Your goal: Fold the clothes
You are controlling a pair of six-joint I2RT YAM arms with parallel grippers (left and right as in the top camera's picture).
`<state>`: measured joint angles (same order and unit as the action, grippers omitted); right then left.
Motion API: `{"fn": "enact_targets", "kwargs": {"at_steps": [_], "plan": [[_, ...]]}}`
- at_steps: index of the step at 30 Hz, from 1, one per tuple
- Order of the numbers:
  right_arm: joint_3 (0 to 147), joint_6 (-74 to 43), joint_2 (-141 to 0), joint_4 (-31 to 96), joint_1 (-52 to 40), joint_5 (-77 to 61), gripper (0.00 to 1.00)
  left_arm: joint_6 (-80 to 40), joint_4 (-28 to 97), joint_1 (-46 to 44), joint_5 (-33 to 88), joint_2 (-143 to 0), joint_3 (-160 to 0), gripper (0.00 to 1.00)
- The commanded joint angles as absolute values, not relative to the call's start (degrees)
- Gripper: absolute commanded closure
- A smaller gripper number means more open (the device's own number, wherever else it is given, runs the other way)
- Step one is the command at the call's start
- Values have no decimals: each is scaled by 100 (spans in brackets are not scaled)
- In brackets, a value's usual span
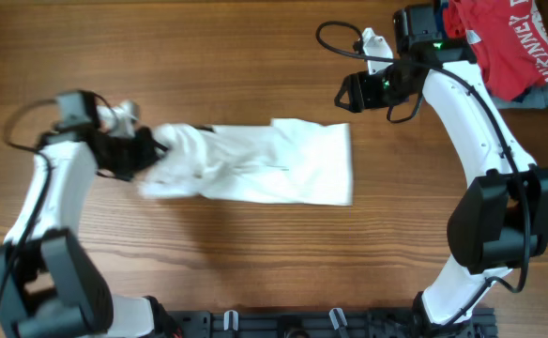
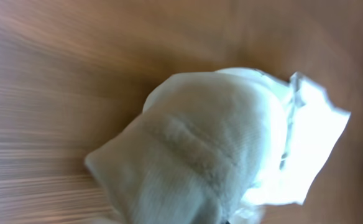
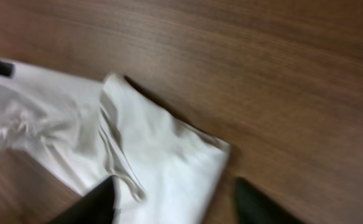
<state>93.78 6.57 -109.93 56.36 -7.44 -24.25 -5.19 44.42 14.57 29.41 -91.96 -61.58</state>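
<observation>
The white T-shirt lies folded into a long strip across the middle of the wooden table; no lettering shows. My left gripper is at its left end, shut on a bunched fold of the shirt, which covers the lower middle of the left wrist view and hides the fingers. My right gripper is open and empty, raised above the table just past the shirt's far right corner. In the right wrist view its two dark fingers are spread wide over that corner of the shirt.
A red garment with white lettering lies on blue clothing at the far right corner. A black rail runs along the near table edge.
</observation>
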Motion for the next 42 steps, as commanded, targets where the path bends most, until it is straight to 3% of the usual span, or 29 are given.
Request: {"fn": "enact_targets", "kwargs": {"at_steps": [1,3,12,25,27,28,30,33,35,42], "plan": [[9172,687,-10962,5817,-840,-3072,84,-469,4788,1686,2193,-8768,-6884,96],[9091,687,-10962,5859,-899,-3277,95,-469,4862,1660,2198,-8764,-6971,96],[8967,600,-10960,5516,-1190,-3291,96,-530,4814,661,2196,-8788,-6971,96],[9692,582,-10674,5328,-395,-3310,94,-1422,3247,-1610,2274,-9937,-6971,94],[9692,580,-10630,5315,-294,-3312,95,-1420,3208,-1835,2290,-10125,-6971,80],[9692,580,-10626,5325,-239,-3310,94,-1420,3199,-1933,2292,-10182,-6971,58],[9690,582,-10628,5371,-176,-3310,91,-1417,3146,-2141,2292,-10224,-6971,0],[9690,582,-10628,5371,-163,-3310,76,-1417,3024,-2316,2294,-10210,-6997,0],[9690,580,-10628,5358,-163,-3310,72,-1420,3035,-2340,2287,-10210,-7107,0],[9690,580,-10628,5457,-165,-3312,67,-1573,3791,-1756,2287,-9968,-8114,0]]}}
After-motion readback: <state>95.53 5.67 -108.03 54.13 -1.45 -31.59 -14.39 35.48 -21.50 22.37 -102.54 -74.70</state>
